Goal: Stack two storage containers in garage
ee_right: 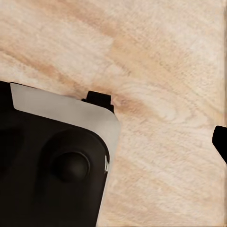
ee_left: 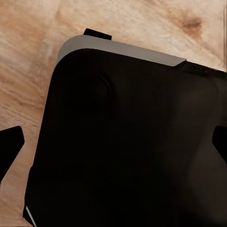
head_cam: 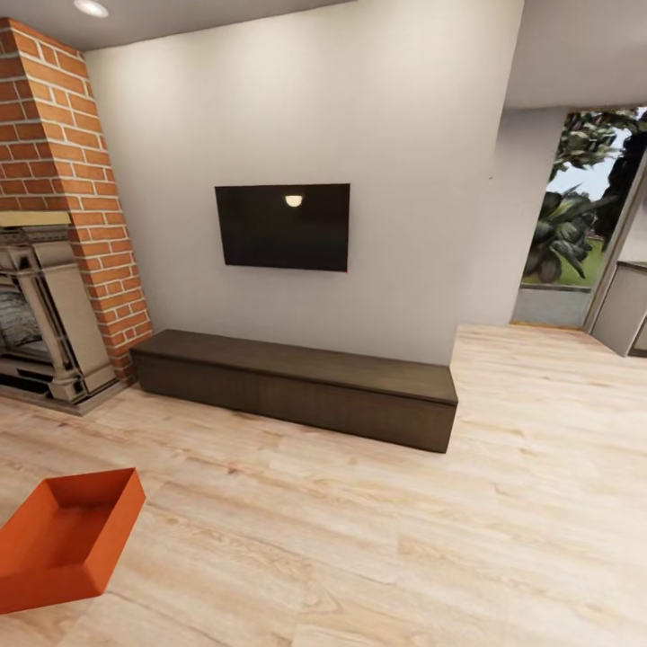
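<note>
We are in the living room, on its light wood plank flooring. One red-orange storage container stands on these planks at the lower left edge of the head view, open side up and turned at an angle, with its near corner cut by the picture edge. In front of us a dark low cabinet runs along the white wall, and a black television hangs above it. To the left stands a brick fireplace. At the far right a glass door shows green plants outside.

In both wrist views we see the black robot base over the planks. Only dark finger tips appear at the edges, so we cannot tell how wide either gripper stands.
</note>
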